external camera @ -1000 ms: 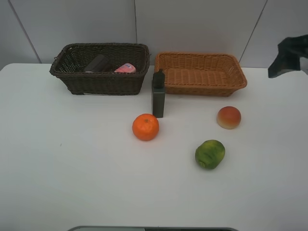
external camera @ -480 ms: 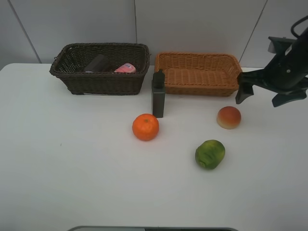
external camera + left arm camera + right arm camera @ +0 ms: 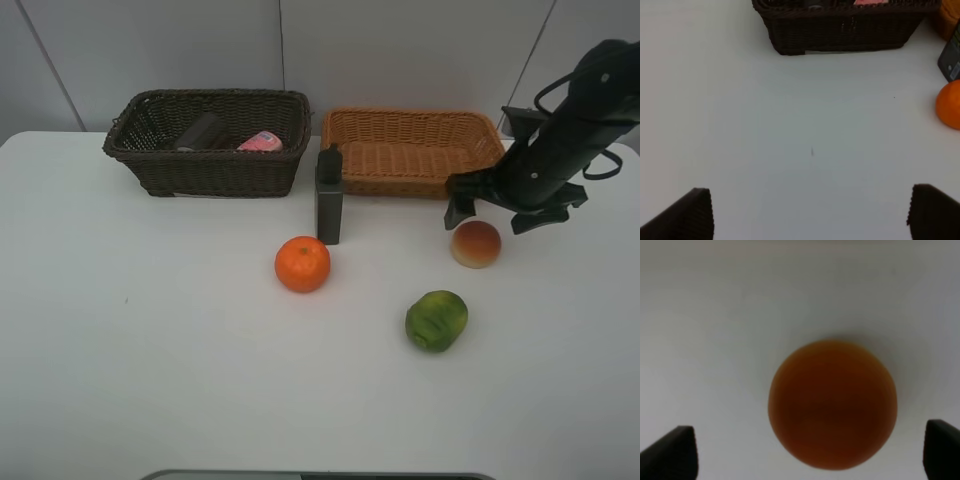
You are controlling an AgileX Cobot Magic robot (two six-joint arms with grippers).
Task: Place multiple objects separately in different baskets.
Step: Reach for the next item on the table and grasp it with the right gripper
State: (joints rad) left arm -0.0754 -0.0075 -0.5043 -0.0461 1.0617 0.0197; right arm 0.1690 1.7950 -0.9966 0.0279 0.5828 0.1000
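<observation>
White desk [image 3: 150,350]. Right pincer [image 3: 495,213], jaws apart, hangs just above the peach-like fruit [image 3: 476,244], centre right. Left pincer [image 3: 812,212], jaws apart, holds nothing. Dark basket [image 3: 205,165], upper left, holds the cup [image 3: 200,131] and pink bottle [image 3: 261,142]. The orange [image 3: 302,264], grey bottle [image 3: 328,197] and green fruit [image 3: 436,320] sit mid-frame.

Right gripper [image 3: 492,214] hovers just above the red-yellow peach-like fruit [image 3: 476,246], jaws spread wide, gripping nothing. The mottled green fruit [image 3: 436,320] sits nearer the front of the white table [image 3: 150,350]. The round orange [image 3: 302,264] lies just beside the tall dark grey rectangular bottle [image 3: 328,197], which stands upright. The deep dark brown wicker basket [image 3: 205,165] holds a dark grey plastic cup [image 3: 200,131] on its side and a pink squeeze bottle [image 3: 260,141]. The shallow orange-tan wicker basket [image 3: 415,155] sits alongside.
</observation>
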